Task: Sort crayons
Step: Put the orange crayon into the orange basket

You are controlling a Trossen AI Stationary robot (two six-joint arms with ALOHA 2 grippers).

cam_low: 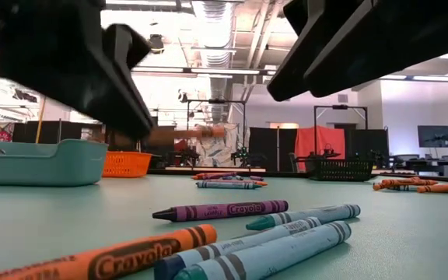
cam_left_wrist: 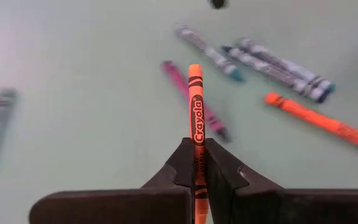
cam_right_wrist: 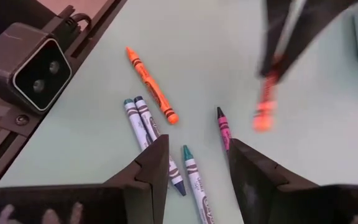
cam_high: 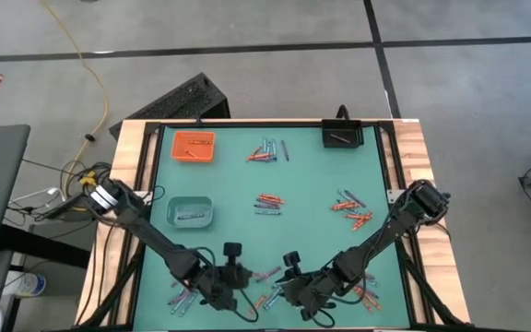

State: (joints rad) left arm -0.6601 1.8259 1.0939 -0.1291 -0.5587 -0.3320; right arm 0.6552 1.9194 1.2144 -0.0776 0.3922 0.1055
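Two dark jointed arms w/ black cabling, each hand (cam_left_wrist: 197,177) w/ two blocky black fingers.

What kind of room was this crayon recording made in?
Probably a robotics lab or workshop: exposed ceiling ducts with strip lights, a bare concrete floor with a loose yellow cable, and black equipment frames beyond the green table.
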